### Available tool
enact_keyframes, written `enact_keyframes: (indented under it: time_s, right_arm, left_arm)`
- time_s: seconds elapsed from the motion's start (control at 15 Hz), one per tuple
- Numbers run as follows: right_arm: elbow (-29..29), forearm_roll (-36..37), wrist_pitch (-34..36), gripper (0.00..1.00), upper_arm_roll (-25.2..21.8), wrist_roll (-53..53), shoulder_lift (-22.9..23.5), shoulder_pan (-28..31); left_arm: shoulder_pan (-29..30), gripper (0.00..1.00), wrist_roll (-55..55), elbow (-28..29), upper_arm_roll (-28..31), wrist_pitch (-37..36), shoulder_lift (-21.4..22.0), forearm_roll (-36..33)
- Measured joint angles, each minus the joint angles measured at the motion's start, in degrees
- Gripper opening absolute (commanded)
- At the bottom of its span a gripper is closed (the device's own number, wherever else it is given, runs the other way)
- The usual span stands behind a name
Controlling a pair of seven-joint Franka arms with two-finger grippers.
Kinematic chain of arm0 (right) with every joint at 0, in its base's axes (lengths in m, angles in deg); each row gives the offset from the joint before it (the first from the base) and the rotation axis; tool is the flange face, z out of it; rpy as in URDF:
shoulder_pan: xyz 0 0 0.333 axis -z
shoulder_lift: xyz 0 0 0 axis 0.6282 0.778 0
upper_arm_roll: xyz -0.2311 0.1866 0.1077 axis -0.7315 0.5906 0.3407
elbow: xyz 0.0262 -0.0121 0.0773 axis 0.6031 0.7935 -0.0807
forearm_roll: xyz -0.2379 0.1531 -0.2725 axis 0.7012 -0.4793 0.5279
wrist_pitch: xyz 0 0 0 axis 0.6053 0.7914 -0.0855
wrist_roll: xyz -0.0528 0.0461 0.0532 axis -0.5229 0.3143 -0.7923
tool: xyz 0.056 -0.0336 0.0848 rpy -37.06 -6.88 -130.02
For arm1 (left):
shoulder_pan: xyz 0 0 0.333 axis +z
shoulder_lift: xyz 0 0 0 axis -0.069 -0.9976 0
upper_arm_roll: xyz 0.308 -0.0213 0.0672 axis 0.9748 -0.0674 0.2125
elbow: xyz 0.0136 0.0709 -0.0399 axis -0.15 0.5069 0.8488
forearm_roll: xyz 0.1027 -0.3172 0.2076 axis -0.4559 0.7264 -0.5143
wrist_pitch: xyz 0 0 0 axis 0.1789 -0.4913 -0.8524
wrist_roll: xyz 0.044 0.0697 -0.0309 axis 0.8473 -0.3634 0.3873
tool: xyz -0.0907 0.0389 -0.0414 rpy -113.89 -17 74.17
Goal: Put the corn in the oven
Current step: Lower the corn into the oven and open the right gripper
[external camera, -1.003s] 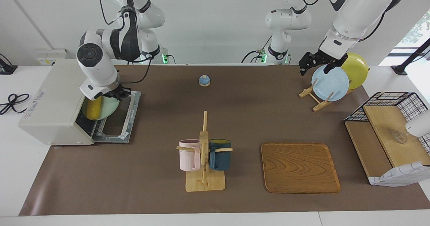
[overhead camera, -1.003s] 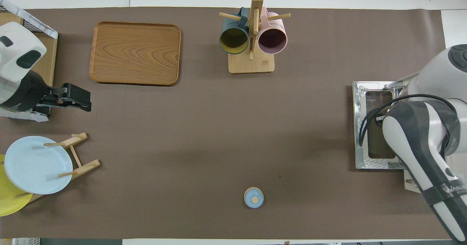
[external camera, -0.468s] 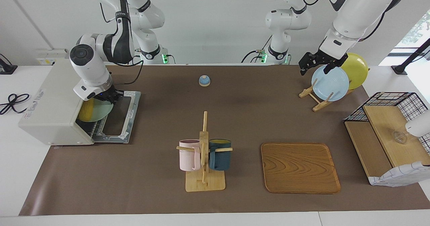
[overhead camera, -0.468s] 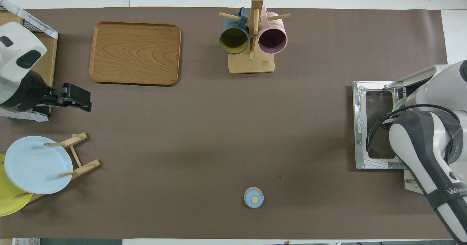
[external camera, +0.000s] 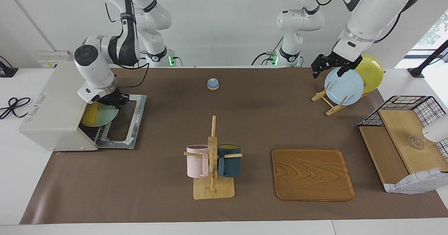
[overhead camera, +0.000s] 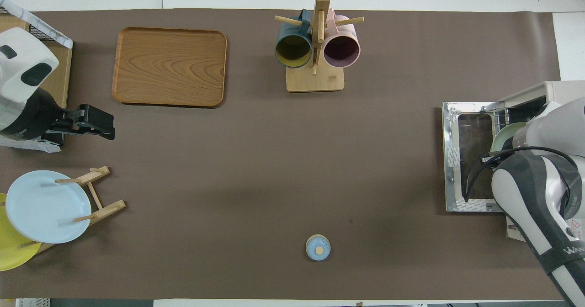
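Note:
The off-white oven (external camera: 52, 105) stands at the right arm's end of the table, its door (external camera: 134, 123) folded down flat. The yellow corn (external camera: 90, 114) lies on a light green plate (external camera: 106, 115) that sits partly inside the oven's mouth, over the wire rack. My right gripper (external camera: 117, 101) is shut on that plate's rim, just above the open door. In the overhead view only a sliver of the green plate (overhead camera: 502, 135) shows beside the oven (overhead camera: 544, 92); the corn is hidden there. My left gripper (external camera: 320, 65) hangs open and holds nothing, above the plate rack.
A mug rack (external camera: 212, 158) with a pink and a dark blue mug stands mid-table, a wooden tray (external camera: 312, 174) beside it. A blue plate (external camera: 343, 86) and a yellow plate (external camera: 371, 73) lean in a wooden rack. A small blue bell (external camera: 212, 84) and a wire shelf (external camera: 402, 140) are also here.
My right gripper has carried the green plate with the corn lower and deeper into the oven's mouth. The left arm has stayed still.

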Motion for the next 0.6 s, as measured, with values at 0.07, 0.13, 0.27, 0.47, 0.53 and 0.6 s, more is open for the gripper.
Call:
enact_keyframes:
  time_s: [0.07,0.13,0.27,0.47,0.53,0.6]
  right_arm:
    - [0.1,0.0,0.0,0.26,0.1,0.0,-0.1,0.0]
    - [0.1,0.1,0.0,0.32,0.1,0.0,-0.1,0.0]
    - [0.0,0.2,0.2,0.35,0.1,0.0,-0.1,0.3]
    - [-3.3,0.2,4.6,0.35,0.2,0.1,-0.1,-0.3]
    - [-5.0,0.2,6.3,0.29,0.4,0.1,-0.1,-1.0]
    - [-6.6,0.2,7.7,0.11,0.5,0.1,0.0,-2.0]
  left_arm:
    - [0.0,1.0,0.0,0.0,0.0,0.0,0.0,0.0]
    - [0.0,1.0,0.0,0.0,0.0,0.0,0.0,0.0]
    - [0.0,1.0,0.0,0.0,0.0,0.0,0.0,0.0]
    - [0.0,1.0,0.0,0.0,0.0,0.0,0.0,0.0]
    - [0.0,1.0,0.0,0.0,0.0,0.0,0.0,0.0]
    - [0.0,1.0,0.0,0.0,0.0,0.0,0.0,0.0]
